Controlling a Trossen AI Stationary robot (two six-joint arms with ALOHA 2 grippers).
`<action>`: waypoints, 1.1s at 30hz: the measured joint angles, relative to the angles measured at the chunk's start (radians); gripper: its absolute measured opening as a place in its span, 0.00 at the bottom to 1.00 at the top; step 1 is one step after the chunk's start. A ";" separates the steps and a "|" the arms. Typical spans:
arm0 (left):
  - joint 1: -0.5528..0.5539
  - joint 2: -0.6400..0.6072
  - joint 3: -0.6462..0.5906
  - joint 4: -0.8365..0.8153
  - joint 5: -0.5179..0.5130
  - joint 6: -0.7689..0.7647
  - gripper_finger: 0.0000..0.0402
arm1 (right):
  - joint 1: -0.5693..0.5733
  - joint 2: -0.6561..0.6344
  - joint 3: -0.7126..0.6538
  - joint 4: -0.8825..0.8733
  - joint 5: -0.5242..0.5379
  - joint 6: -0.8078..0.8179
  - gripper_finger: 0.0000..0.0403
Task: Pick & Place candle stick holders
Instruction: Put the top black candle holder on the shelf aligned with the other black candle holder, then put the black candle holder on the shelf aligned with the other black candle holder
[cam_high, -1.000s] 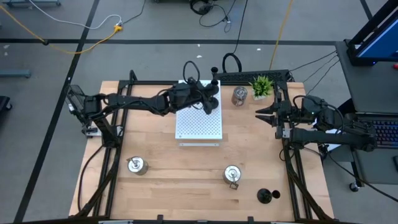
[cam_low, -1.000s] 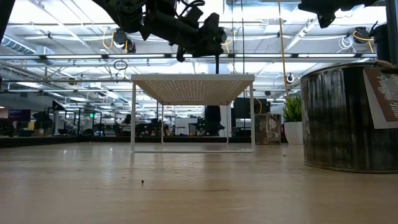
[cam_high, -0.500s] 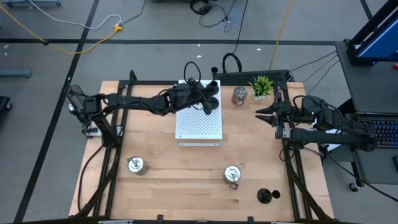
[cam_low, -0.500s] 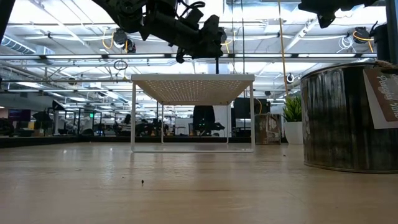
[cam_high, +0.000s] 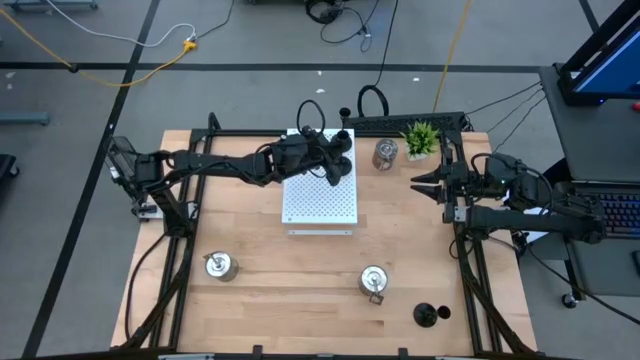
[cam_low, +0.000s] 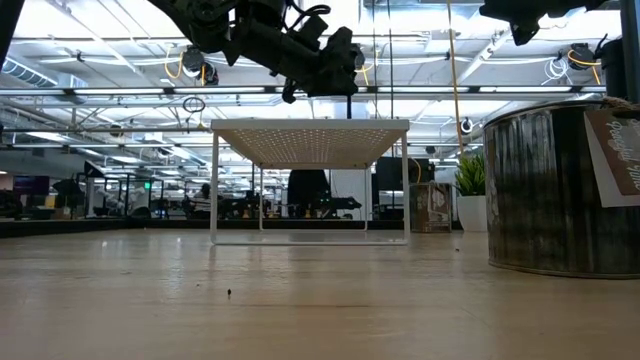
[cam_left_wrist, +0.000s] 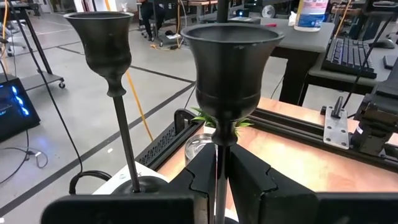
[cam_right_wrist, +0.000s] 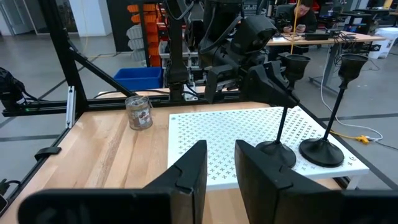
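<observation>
**Operator:** What sits nearest on the table?

**Spotter:** At the near edge of your table (cam_high: 290, 310), toward your right, a lone black holder (cam_high: 430, 314) stands by itself. Just behind it is a silver holder (cam_high: 373, 280). Well off to the left is a second silver holder (cam_high: 218, 265). Both silver ones are upright on the wood.

**Operator:** And mid-table?

**Spotter:** You have the white perforated board (cam_high: 320, 205) there, raised on thin legs. Your right claw (cam_right_wrist: 221, 148) waits at the table's right side, about level with the board and pointing toward it. Its fingers stand a little apart with nothing between them.

**Operator:** The left one?

**Spotter:** Your left claw (cam_left_wrist: 216, 180) is over the board's far end, clenched on the thin stem of the gripped black holder (cam_left_wrist: 229, 68). That holder is upright with its base down at the board's surface. I cannot tell whether it rests its weight there. Just beside it the free black holder (cam_left_wrist: 102, 43) stands on the board, and nothing touches it.

**Operator:** Beyond that?

**Spotter:** Past the board's far right corner you have a third silver holder (cam_high: 385, 153). The small green plant (cam_high: 421, 138) is just beside it.
</observation>
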 joint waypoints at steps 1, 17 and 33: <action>0.000 0.000 0.000 0.000 0.000 0.001 0.11 | 0.000 0.000 0.000 0.000 0.000 0.000 0.18; 0.000 0.000 0.000 0.000 -0.001 0.014 0.43 | 0.000 0.000 0.000 0.000 0.000 0.000 0.18; 0.000 -0.007 0.000 -0.030 -0.011 0.122 0.61 | 0.000 0.000 0.000 0.000 0.000 0.000 0.18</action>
